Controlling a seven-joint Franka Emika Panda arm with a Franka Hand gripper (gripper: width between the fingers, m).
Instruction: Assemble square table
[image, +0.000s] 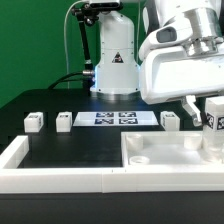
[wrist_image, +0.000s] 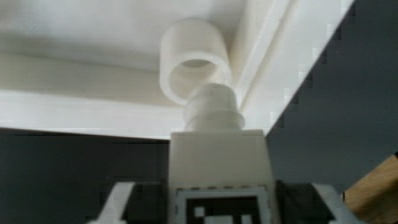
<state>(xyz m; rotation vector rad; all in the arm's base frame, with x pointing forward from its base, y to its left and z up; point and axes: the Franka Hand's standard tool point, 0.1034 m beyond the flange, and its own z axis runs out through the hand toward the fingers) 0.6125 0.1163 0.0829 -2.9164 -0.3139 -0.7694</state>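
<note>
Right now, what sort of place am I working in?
Probably a robotics lab bench: a black table fenced by a white rail, a marker board of printed tags, and the end effector gripping a white leg.

Looks along a white leg (wrist_image: 217, 150), square in body and marked with a black-and-white tag (wrist_image: 222, 205), narrowing to a round tip. Meets or nearly meets a rounded recess (wrist_image: 192, 68) in the white slab (wrist_image: 71, 70) with that tip; cannot tell which. Dark table (wrist_image: 63, 165) beside the slab's edge.
</note>
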